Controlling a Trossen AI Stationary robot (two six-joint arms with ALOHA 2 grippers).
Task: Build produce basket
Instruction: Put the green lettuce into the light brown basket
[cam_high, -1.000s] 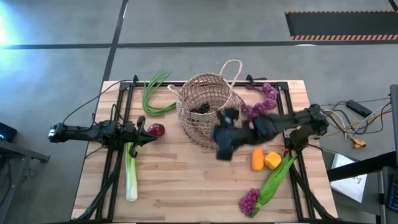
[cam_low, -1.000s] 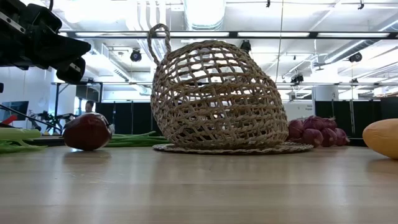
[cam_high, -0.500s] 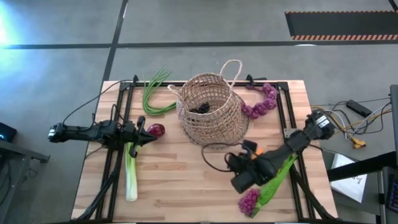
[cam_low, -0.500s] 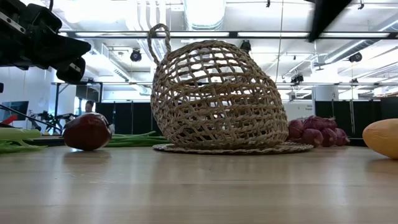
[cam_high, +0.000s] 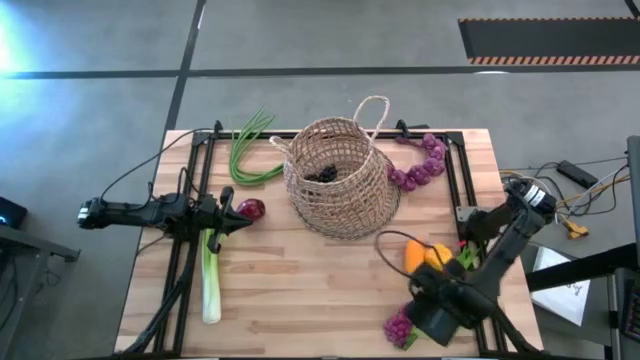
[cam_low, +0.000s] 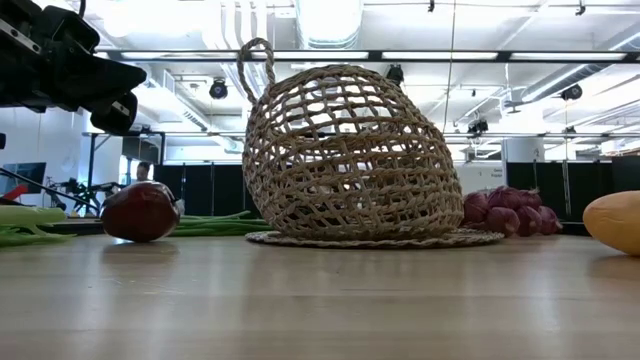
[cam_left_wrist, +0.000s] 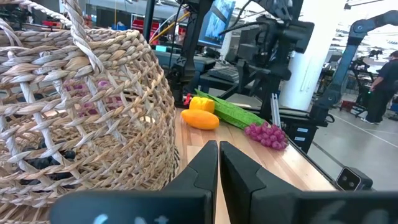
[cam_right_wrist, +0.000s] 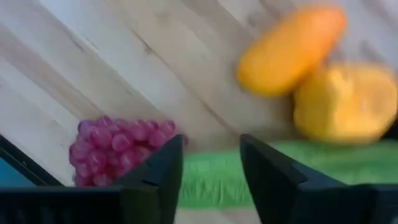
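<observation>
The tan wicker basket (cam_high: 338, 178) stands on a flat woven disc (cam_low: 370, 238), with dark grapes (cam_high: 322, 174) inside it. My right gripper (cam_high: 425, 315) hovers open near the table's near right corner. In the right wrist view (cam_right_wrist: 211, 174) its fingers stand above a green leafy stalk (cam_right_wrist: 217, 177), beside a purple grape bunch (cam_right_wrist: 118, 149), an orange mango and a yellow pepper (cam_right_wrist: 292, 50). My left gripper (cam_high: 243, 222) waits shut at the left, next to the dark red onion (cam_high: 251, 209). A pale leek (cam_high: 211, 285) and green stalks (cam_high: 250, 150) lie on the left side.
A string of red onions (cam_high: 420, 165) lies to the right of the basket, near the far edge. Black frame rails (cam_high: 190, 250) run along both sides of the table. Bare wood (cam_high: 310, 290) lies between the leek and the mango and the pepper.
My right gripper has swung from beside the basket's near right side toward the table's near right corner, over the mango and the pepper, and now stands above the green stalk and the near grape bunch. The basket and the produce have stayed put.
</observation>
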